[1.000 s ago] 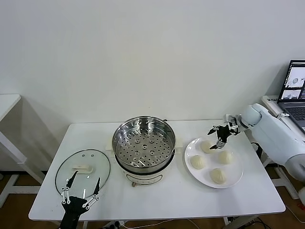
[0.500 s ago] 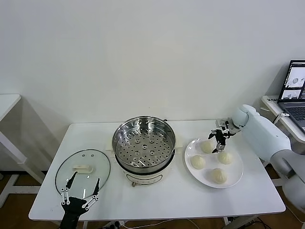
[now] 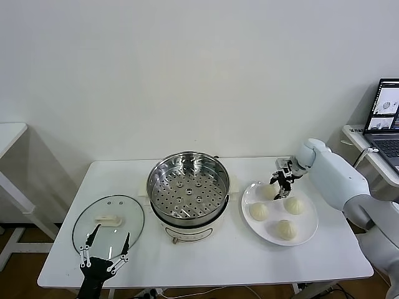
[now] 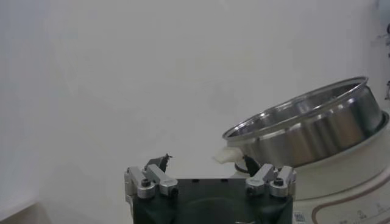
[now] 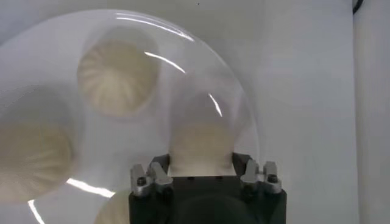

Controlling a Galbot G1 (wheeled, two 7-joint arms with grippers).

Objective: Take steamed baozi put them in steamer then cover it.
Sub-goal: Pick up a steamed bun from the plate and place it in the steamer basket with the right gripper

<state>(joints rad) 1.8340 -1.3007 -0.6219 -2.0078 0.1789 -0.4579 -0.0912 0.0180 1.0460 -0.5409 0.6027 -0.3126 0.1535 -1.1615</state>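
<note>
Four pale baozi lie on a white plate [image 3: 310,227] right of the steamer [image 3: 188,187], a shiny steel pot with a perforated tray on a white base. My right gripper [image 3: 282,180] is low over the plate's far-left baozi [image 3: 268,192]. In the right wrist view this baozi [image 5: 201,137] sits between the spread fingers of the right gripper [image 5: 201,159], still on the plate [image 5: 183,61]. The glass cover [image 3: 109,222] lies flat on the table left of the steamer. My left gripper [image 3: 106,249] is open and empty at the cover's near edge.
Three other baozi [image 3: 294,205] [image 3: 259,212] [image 3: 286,229] share the plate. The left wrist view shows the steamer's side [image 4: 311,131] beyond the left gripper [image 4: 206,161]. A laptop [image 3: 386,118] stands on a side table at the far right.
My right gripper has moved left and down over the plate and now straddles the far-left baozi. The left arm, cover and steamer have not moved.
</note>
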